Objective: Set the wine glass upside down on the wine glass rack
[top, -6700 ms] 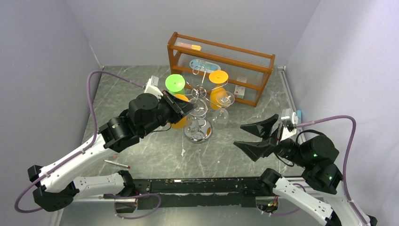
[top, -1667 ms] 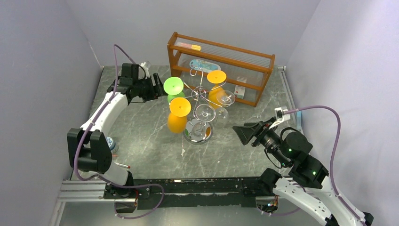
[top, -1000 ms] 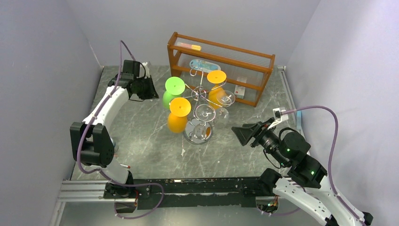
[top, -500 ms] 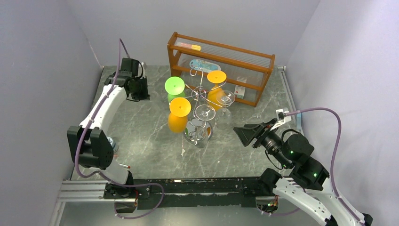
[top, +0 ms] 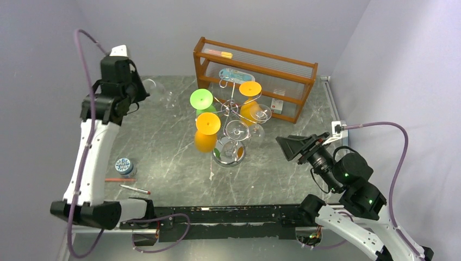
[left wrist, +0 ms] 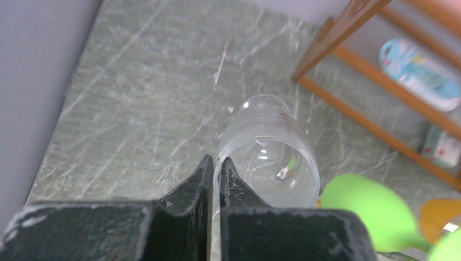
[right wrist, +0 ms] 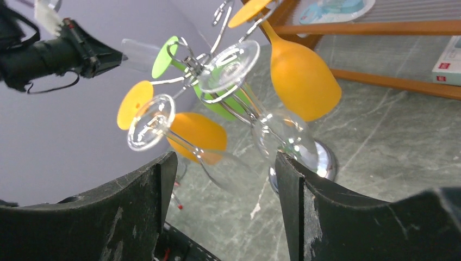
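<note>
Up Close, a Rim Grip

The left wrist view shows the left gripper [left wrist: 216,163] pinching the rim of the clear wine glass [left wrist: 269,157], well left of the scrolled chrome wine glass rack [top: 227,156]; the right gripper [right wrist: 223,206] gapes to its right.

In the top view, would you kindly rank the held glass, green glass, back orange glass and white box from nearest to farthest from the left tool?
1. The held glass, rim pinched in the left tool.
2. The green glass, rack's left side.
3. The back orange glass, rack's far side.
4. The white box, right, on the shelf.
</note>
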### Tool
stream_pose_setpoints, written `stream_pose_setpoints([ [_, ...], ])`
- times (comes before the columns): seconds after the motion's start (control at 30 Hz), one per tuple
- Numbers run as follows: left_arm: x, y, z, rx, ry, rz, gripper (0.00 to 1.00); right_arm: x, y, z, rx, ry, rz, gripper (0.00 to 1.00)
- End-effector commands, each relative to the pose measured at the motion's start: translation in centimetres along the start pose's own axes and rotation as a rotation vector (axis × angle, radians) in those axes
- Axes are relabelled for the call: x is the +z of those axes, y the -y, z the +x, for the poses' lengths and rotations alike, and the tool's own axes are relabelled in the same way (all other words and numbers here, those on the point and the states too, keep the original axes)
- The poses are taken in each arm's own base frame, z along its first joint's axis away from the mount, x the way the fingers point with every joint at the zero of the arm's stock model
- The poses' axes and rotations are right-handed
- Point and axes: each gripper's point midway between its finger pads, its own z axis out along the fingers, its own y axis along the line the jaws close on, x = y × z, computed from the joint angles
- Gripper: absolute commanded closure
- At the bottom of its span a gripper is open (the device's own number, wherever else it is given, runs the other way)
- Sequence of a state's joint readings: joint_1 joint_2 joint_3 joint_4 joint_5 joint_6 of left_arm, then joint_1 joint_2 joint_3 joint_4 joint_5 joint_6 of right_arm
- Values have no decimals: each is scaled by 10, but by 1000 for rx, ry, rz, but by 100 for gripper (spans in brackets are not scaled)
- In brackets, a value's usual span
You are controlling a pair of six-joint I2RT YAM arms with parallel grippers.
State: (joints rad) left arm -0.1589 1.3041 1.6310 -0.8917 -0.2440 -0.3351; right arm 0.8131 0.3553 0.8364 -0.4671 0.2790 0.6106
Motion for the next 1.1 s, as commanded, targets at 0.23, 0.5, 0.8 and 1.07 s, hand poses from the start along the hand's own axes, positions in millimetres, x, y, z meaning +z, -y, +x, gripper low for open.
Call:
stream_pose_setpoints([
  [0.23, -151, 19, -103, -231, 433, 284, 95, 16, -35, -39, 132, 113, -73, 32],
  [0.5, -222, 69, -121, -344, 530, 701, 95, 22, -66, -53, 194, 148, -203, 33],
  [0.8, -222, 128, -100, -491, 345, 1123, 95, 38, -105, -67, 219, 175, -362, 33],
  [1.07, -212, 132, -89, -744, 247, 1246, 95, 44, -138, -84, 244, 263, -541, 30],
])
